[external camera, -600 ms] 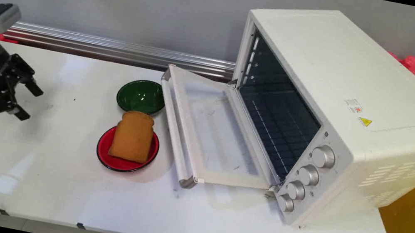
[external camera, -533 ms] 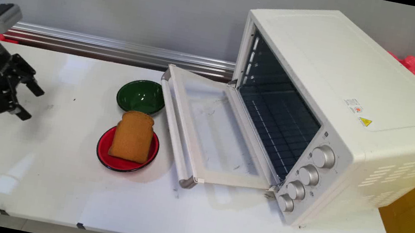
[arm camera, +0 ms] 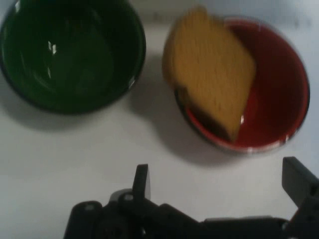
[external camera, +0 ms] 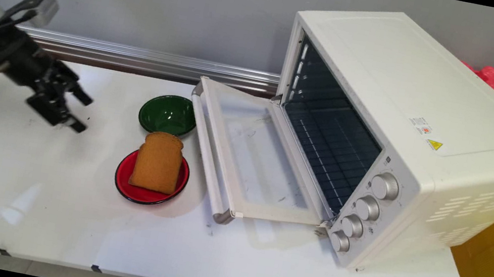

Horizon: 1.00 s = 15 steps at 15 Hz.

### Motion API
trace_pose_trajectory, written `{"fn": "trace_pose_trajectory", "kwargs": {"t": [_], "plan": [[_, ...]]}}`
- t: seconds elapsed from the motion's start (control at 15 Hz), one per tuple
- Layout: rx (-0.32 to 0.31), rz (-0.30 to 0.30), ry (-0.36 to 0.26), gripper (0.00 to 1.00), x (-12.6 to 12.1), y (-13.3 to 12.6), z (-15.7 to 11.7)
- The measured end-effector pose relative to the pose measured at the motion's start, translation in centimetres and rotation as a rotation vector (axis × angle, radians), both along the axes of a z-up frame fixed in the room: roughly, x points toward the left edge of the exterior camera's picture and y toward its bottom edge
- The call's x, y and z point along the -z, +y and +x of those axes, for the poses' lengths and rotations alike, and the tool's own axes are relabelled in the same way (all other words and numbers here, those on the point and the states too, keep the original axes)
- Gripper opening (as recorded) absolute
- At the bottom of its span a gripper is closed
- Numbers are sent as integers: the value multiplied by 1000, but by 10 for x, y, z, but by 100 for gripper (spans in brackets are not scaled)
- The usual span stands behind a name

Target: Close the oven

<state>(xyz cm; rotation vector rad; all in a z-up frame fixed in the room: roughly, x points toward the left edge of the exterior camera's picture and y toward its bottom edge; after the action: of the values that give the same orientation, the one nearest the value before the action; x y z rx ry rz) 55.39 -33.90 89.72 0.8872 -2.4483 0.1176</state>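
Two views differ: your main view shows the open oven (external camera: pixel 403 134); your hand view shows only the released end effector (arm camera: pixel 219 179) above the desk (external camera: pixel 42 194), facing toast (arm camera: pixel 212 72) leaning in its red bowl (arm camera: pixel 279 99) beside a green bowl (arm camera: pixel 70 50).

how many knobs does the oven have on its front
4, in a column on the toaster oven's front panel, right of the open door: top knob, second, third, bottom. None looks hidden.
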Motion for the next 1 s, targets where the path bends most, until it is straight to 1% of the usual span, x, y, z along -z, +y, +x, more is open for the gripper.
{"fn": "trace_pose_trajectory", "kwargs": {"t": [0.2, 0.47, 0.67, 0.87, 0.93, 1.0], "plan": [[-33, -42, 59, 100, -3, -13, -27], [-50, -82, 111, 100, -6, -25, -52], [-55, -98, 129, 100, -6, -30, -63], [-45, -106, 136, 100, -6, -33, -69], [-38, -107, 137, 0, -5, -34, -71], [-29, -110, 137, 0, -5, -35, -72]]}}
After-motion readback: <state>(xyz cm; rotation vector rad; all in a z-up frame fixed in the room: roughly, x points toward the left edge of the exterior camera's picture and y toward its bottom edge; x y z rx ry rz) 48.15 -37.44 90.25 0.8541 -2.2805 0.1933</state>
